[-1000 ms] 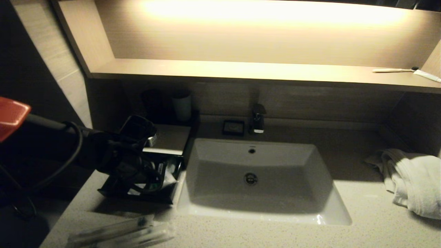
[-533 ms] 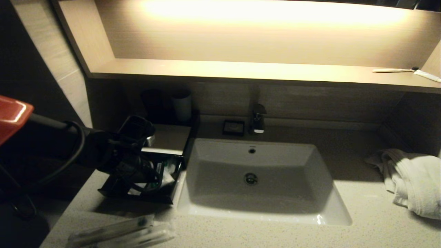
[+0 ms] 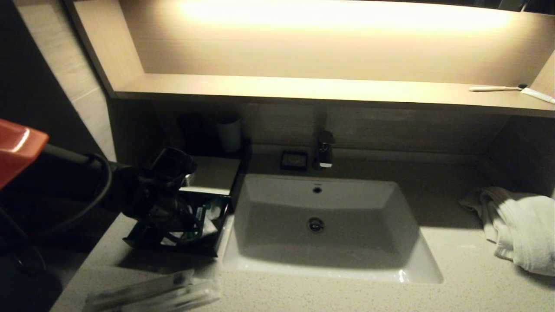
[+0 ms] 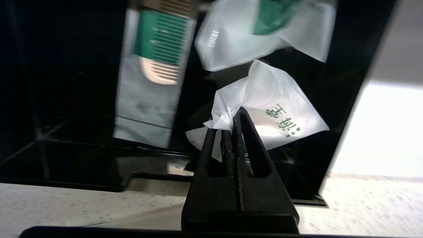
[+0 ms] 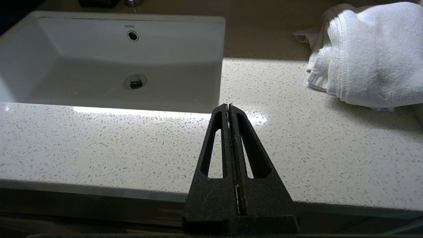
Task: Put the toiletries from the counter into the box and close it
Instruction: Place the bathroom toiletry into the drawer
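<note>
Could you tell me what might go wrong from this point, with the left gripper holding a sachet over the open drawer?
The left gripper pinches only the sachet's crumpled corner, so it might slip or cling on release. Wrapped sticks lie at the counter's front edge and could be knocked off. Piled sachets might jam the box drawer.

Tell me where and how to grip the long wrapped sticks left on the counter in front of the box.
Judging by pose, come from above and pinch the wrapped sticks mid-length across their narrow width: they lie flat on the counter, apart from the box.
</note>
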You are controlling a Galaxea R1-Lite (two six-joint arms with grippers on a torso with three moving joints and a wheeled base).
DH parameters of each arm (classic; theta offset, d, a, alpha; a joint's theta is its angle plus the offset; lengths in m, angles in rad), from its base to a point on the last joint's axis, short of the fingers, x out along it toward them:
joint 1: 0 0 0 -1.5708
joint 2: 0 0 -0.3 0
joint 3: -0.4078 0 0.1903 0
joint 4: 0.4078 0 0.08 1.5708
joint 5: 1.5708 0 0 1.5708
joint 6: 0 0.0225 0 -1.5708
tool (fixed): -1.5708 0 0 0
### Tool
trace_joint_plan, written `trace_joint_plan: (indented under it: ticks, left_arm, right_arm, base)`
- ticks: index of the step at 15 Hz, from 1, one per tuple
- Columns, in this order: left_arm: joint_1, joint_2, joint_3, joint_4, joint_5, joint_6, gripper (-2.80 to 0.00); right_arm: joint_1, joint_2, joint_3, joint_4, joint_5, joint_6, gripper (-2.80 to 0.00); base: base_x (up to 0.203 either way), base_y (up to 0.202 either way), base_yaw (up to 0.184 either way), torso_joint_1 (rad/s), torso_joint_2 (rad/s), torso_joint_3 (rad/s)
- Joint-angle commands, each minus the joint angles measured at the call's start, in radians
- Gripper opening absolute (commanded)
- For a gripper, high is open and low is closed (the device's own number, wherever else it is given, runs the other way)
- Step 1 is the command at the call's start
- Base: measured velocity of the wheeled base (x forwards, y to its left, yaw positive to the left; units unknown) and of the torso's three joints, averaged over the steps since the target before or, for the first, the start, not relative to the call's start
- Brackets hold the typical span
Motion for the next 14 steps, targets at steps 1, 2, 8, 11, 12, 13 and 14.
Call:
trace_joint_plan:
  ticks: [1, 2, 8, 11, 12, 13, 14]
  left_arm:
    - [0.000, 0.006, 0.000, 0.001, 0.004, 0.000, -2.80]
    - [0.000, 0.009, -0.001, 0.001, 0.004, 0.000, -2.80]
    - [0.000, 0.015, -0.001, 0.001, 0.001, -0.001, -2.80]
    - [0.000, 0.019, -0.001, -0.002, 0.003, -0.001, 0.00]
    - [0.000, 0.017, -0.002, -0.004, 0.003, -0.003, 0.00]
    - [0.000, 0.014, -0.002, -0.005, 0.003, -0.003, 0.00]
    - [0.000, 0.012, -0.002, -0.006, 0.001, -0.003, 0.00]
  right_arm:
    - [0.000, 0.000, 0.000, 0.000, 0.001, 0.000, -2.80]
    - [-0.001, 0.000, 0.000, 0.000, 0.001, 0.000, -2.80]
    - [0.000, 0.000, 0.000, 0.000, 0.001, 0.000, -2.80]
    - [0.000, 0.000, 0.000, 0.000, 0.001, 0.000, -2.80]
    - [0.000, 0.000, 0.000, 0.000, 0.001, 0.000, -2.80]
    - [0.000, 0.000, 0.000, 0.000, 0.001, 0.000, -2.80]
    - [0.000, 0.000, 0.000, 0.000, 0.001, 0.000, -2.80]
  base:
    - [0.000, 0.000, 0.000, 0.000, 0.00, 0.000]
    - [0.000, 0.000, 0.000, 0.000, 0.00, 0.000]
    - [0.000, 0.000, 0.000, 0.000, 0.00, 0.000]
    - [0.000, 0.000, 0.000, 0.000, 0.00, 0.000]
    - [0.000, 0.000, 0.000, 0.000, 0.00, 0.000]
    - [0.000, 0.000, 0.000, 0.000, 0.00, 0.000]
    - [0.000, 0.000, 0.000, 0.000, 0.00, 0.000]
